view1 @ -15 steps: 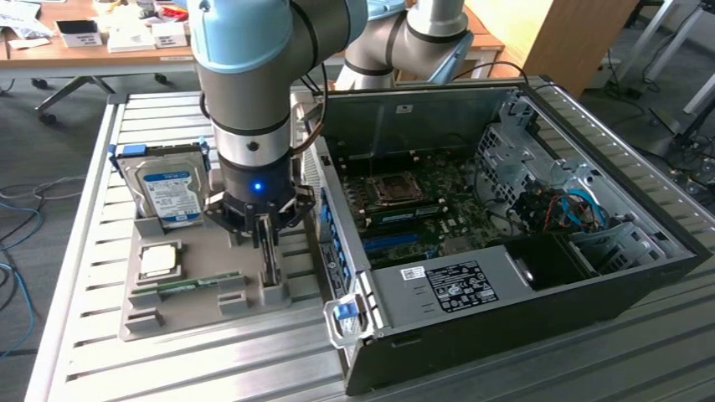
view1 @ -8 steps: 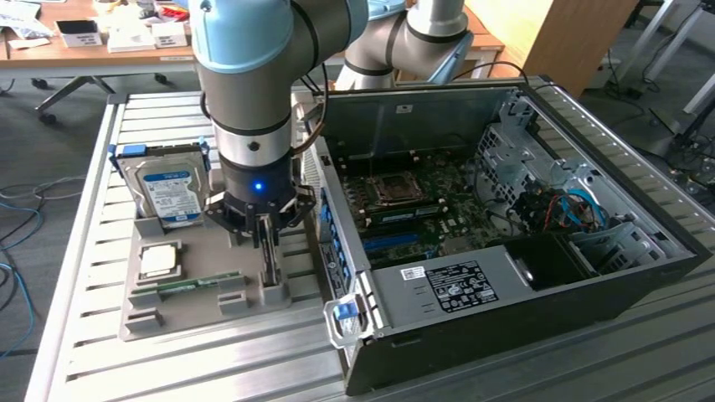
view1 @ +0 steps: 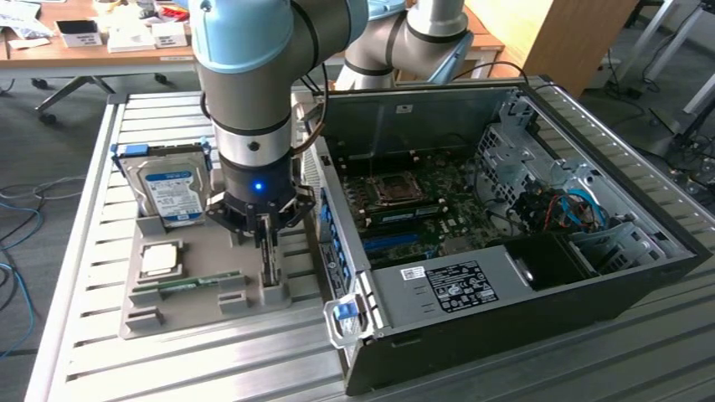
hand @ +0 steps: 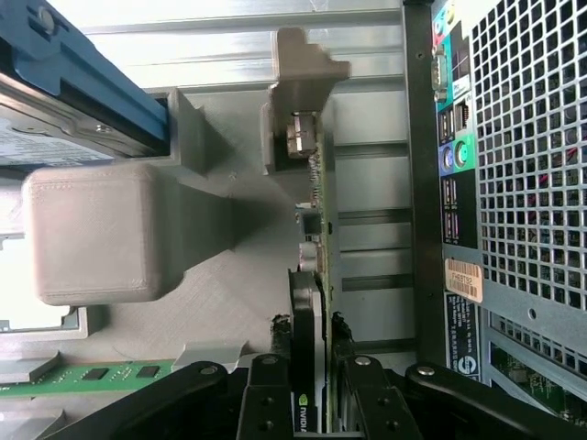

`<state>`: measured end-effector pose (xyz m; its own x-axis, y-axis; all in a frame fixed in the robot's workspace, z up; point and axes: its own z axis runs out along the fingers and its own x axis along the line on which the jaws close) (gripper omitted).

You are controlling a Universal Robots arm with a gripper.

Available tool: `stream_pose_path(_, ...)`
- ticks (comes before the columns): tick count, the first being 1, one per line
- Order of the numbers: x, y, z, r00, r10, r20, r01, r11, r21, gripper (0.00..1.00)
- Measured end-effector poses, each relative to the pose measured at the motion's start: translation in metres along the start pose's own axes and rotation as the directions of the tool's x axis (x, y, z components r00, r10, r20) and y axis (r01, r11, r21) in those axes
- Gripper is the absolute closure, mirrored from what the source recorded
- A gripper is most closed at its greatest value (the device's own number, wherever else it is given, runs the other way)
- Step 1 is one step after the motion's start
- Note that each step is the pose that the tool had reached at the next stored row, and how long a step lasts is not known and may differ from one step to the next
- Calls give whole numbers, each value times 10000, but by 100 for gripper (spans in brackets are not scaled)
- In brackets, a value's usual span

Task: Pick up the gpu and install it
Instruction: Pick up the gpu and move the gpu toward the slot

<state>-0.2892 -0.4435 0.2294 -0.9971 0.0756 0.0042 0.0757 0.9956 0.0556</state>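
The gpu (view1: 270, 266) stands on its edge in a slot of the grey holder tray (view1: 151, 322), just beside the open computer case (view1: 625, 276). My gripper (view1: 264, 234) comes straight down onto its upper edge. In the wrist view the card (hand: 310, 302) runs edge-on between the black fingers (hand: 268, 399), its dark face with a green logo on one side and its green board on the other. The gripper (hand: 312, 399) is shut on the card, which still rests in the grey end bracket (hand: 298, 101) of the tray.
On the tray also stand a silver hard drive (view1: 167, 188) with a blue frame (hand: 73, 82), a processor (view1: 159, 258) and a green memory stick (view1: 184, 285) (hand: 83, 376). The case's rear panel (hand: 514, 183) is close beside the card. Its motherboard (view1: 414, 209) lies exposed inside.
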Motion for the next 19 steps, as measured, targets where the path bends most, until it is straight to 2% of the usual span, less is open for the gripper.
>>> stream_pose_path(1,0,0,0,10000,0,1,0,10000,0,73)
stream_pose_path(12,0,0,1,10000,-34,0,34,10000,-1,73)
stream_pose_path(17,0,-1,1,9984,-568,-29,568,9984,0,73)
stream_pose_path(19,0,-1,0,9981,-609,-33,609,9981,0,73)
